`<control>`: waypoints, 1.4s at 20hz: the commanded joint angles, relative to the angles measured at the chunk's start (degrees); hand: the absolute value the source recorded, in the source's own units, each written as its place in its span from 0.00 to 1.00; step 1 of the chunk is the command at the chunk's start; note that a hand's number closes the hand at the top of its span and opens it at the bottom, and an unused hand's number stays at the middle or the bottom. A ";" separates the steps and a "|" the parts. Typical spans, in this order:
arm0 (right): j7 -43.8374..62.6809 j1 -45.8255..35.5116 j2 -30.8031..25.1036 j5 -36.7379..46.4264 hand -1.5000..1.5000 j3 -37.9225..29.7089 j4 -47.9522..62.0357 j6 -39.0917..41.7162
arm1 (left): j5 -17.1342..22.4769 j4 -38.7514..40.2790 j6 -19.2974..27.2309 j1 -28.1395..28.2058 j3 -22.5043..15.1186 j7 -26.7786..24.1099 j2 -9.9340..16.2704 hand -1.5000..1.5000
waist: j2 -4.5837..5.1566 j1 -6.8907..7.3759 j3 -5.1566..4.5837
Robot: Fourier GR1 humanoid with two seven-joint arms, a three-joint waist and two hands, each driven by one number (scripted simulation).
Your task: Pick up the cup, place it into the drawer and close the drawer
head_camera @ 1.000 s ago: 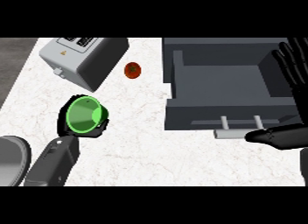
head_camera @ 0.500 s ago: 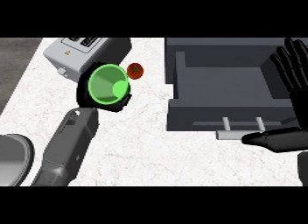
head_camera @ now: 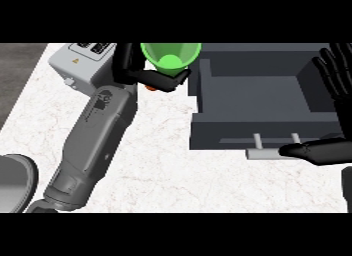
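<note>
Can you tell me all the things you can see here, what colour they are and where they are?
Cup: one, green, held up at the top middle, just left of the drawer.
Drawer: one, dark grey, open, at the right, with a pale handle on its front.
Toaster: one, light grey, at the top left, partly behind the arm.
Small round thing: one, orange-brown, mostly hidden under the hand; I cannot tell what it is.
Counter: one, white marble.
Round grey thing: one, at the lower left edge, cut off.
Left hand: black, on a grey forearm, curled round the cup.
Right hand: black, open, at the right edge by the drawer.
</note>
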 commanded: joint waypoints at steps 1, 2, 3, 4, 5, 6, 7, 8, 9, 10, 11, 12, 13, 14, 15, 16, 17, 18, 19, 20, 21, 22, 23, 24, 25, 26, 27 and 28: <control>-1.53 1.51 0.01 -0.22 0.00 -0.49 -0.48 0.56 | -0.78 0.95 4.83 -7.61 -1.69 6.18 -0.25 1.00 | 0.26 -0.63 -0.01; -1.31 1.02 -0.82 -0.10 0.00 -0.73 -0.15 1.02 | 2.99 -0.86 9.45 -8.49 -5.84 9.74 -0.25 1.00 | 0.11 -0.87 -0.01; -1.05 1.38 1.25 0.95 0.00 0.68 -1.69 -0.87 | 2.53 3.70 10.25 -11.41 -5.06 8.38 -0.25 1.00 | 0.35 -1.34 -0.02; -1.98 0.21 0.18 0.35 0.00 -0.14 1.77 0.46 | 0.41 4.11 8.53 -14.95 -1.91 12.26 -0.26 1.00 | 0.41 -0.72 0.00; -0.64 2.08 1.09 1.63 0.00 1.24 -2.10 -0.71 | 3.78 5.83 11.30 -14.56 -5.52 12.11 -0.26 1.00 | 0.36 -1.51 -0.02; -2.70 1.44 1.08 1.94 0.00 1.06 -0.68 -0.44 | 3.33 7.71 13.62 -16.87 -7.79 14.08 -0.26 1.00 | 0.46 -1.94 0.01; 1.39 -0.73 -0.21 -0.84 0.00 -0.43 -0.86 0.05 | 3.54 10.25 13.11 -18.08 -7.57 15.23 -0.26 1.00 | 0.54 -2.07 0.00; 0.38 -1.86 -0.78 -0.51 0.00 -0.33 -0.08 0.62 | 4.84 12.42 14.46 -20.07 -7.92 15.58 -0.26 1.00 | 0.68 -2.33 0.01; -0.36 -2.32 -1.75 -2.31 0.00 -1.67 1.88 2.14 | 4.48 15.58 15.04 -21.68 -7.34 15.79 -0.26 1.00 | 0.96 -2.80 0.04; -2.76 0.30 -0.26 -1.18 0.00 -0.91 0.52 1.53 | 4.47 17.13 14.22 -21.96 -7.49 17.12 -0.26 1.00 | 0.87 -2.68 0.04; -2.18 -2.74 1.24 1.41 0.00 1.67 2.55 -0.23 | 5.70 19.44 17.30 -23.84 -10.61 15.94 -0.26 1.00 | 1.37 -4.12 0.06; -3.52 2.02 0.44 -0.09 0.00 0.99 0.71 2.27 | 4.56 22.01 15.07 -24.26 -8.41 14.54 -0.26 1.00 | 1.33 -4.03 0.06; -1.78 -2.45 0.96 1.31 0.00 1.88 2.30 0.27 | 6.65 22.97 16.18 -26.00 -10.23 16.96 -0.26 1.00 | 1.34 -4.03 0.05; -1.35 -1.29 0.52 -1.71 0.00 0.81 0.79 1.95 | 8.18 23.02 18.63 -24.33 -13.77 15.78 -0.26 1.00 | 1.16 -4.87 0.06; -0.11 -3.21 -0.64 -1.30 0.00 0.31 1.71 1.80 | 7.87 24.66 17.72 -24.57 -14.56 16.63 -0.26 1.00 | 1.29 -4.82 0.06; -0.81 -6.21 0.96 0.38 0.00 1.32 3.33 -0.38 | 7.24 26.74 16.27 -26.42 -13.48 16.68 -0.26 1.00 | 1.73 -4.63 0.06; -1.76 -2.98 0.63 -0.48 0.00 1.86 2.02 1.80 | 8.93 26.83 15.45 -25.65 -15.98 18.31 -0.26 1.00 | 1.63 -6.08 0.09; -1.13 -3.34 -0.10 -1.13 0.00 1.24 0.83 2.09 | 8.91 27.76 15.01 -25.15 -16.83 17.73 -0.26 1.00 | 1.80 -7.02 0.10; -0.47 -5.00 -1.22 -2.53 0.00 -0.01 2.01 2.84 | 8.61 28.97 12.53 -25.14 -17.36 18.82 -0.26 1.00 | 2.09 -7.22 0.11; -2.90 -6.23 -0.27 -0.78 0.00 1.17 5.54 2.59 | 8.42 29.75 11.69 -25.34 -18.37 18.81 -0.26 1.00 | 2.46 -6.55 0.13; -2.66 -6.16 0.80 -1.10 0.00 1.89 4.46 2.19 | 8.80 30.14 12.32 -23.78 -19.93 18.43 -0.26 1.00 | 2.66 -8.25 0.15; -3.04 -5.87 2.06 0.80 0.00 3.37 4.00 0.90 | 8.59 30.78 11.47 -25.02 -20.78 19.87 -0.26 1.00 | 2.61 -8.35 0.13; -0.83 -8.17 1.26 -0.31 0.00 3.03 3.43 1.13 | 9.12 31.28 11.35 -23.45 -21.12 19.10 -0.26 1.00 | 2.78 -9.04 0.09; 0.64 -7.66 0.37 -1.85 0.00 2.30 2.59 2.12 | 10.01 30.17 11.35 -23.25 -22.63 19.85 -0.26 1.00 | 2.29 -9.65 0.09; -1.15 -6.64 1.50 -0.70 0.00 3.52 2.96 1.94 | 10.12 30.03 11.14 -20.03 -23.31 16.18 -0.26 1.00 | 2.72 -9.95 0.08; -3.06 -4.84 0.94 -0.68 0.00 2.93 3.11 2.85 | 9.14 31.48 11.11 -22.34 -23.39 17.07 -0.26 1.00 | 2.91 -10.00 0.13; -4.04 -5.40 1.84 -0.83 0.00 3.93 4.22 3.31 | 10.31 30.32 10.81 -21.83 -24.84 18.92 -0.26 0.00 | 2.96 -10.89 0.17; -2.79 -6.66 0.55 -2.60 0.00 3.22 3.39 4.66 | 11.13 29.48 11.82 -21.14 -25.00 17.90 -0.26 0.00 | 2.99 -11.99 0.14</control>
